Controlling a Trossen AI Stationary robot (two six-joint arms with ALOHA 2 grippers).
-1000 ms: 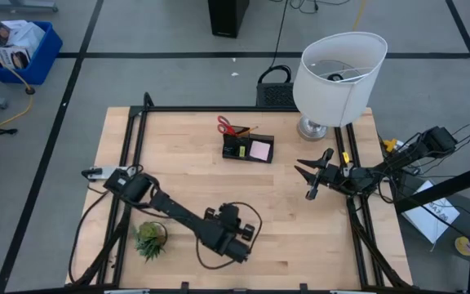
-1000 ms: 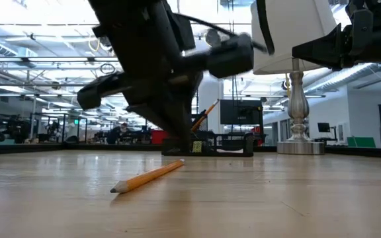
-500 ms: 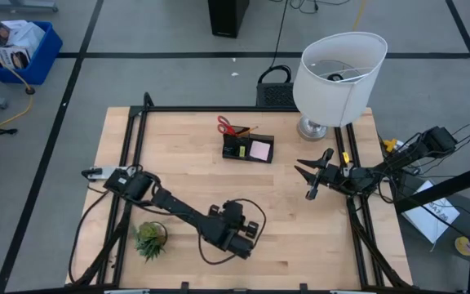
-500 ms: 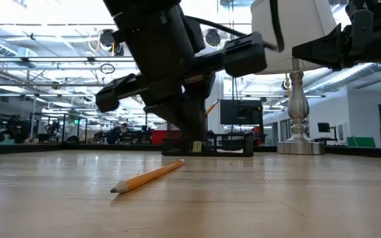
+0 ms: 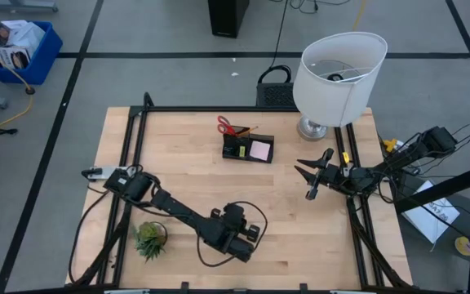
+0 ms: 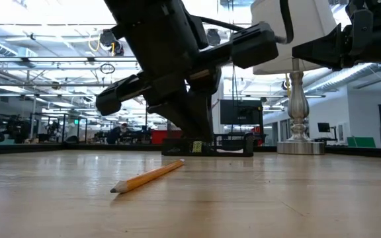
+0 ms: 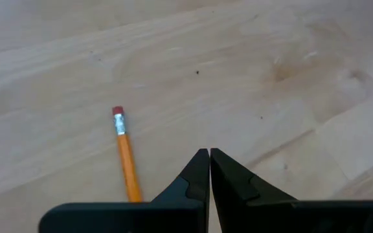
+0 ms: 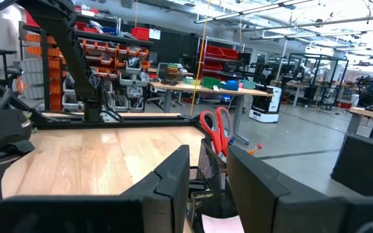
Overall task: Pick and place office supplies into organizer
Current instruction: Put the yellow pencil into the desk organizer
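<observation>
Nearest the table's front edge, a yellow wooden pencil [image 6: 147, 177] with a red eraser [image 7: 117, 111] lay flat on the pale wooden tabletop [image 5: 186, 155], not held by anything. The left gripper [image 7: 209, 154] hung just above the wood close beside the pencil, its two dark fingers pressed together at the tips with nothing between them. In the overhead view this gripper [image 5: 237, 241] sat low over the front middle of the table, with a small green potted plant [image 5: 150, 238] to its left near the front corner.

Farther back, the right gripper [image 5: 310, 175] hovered over the table's right side, its fingers spread a little and empty. Beyond both, toward the back middle, stood the small black mesh organizer [image 5: 248, 148], holding a pink square sticky-note pad [image 5: 259, 149] in its right compartment. Red-handled scissors [image 5: 228, 126] stood at its back, handles up, as the right wrist view [image 8: 215, 129] showed. At the rear right corner stood a large white-shaded lamp [image 5: 338, 75] on a silver base.
</observation>
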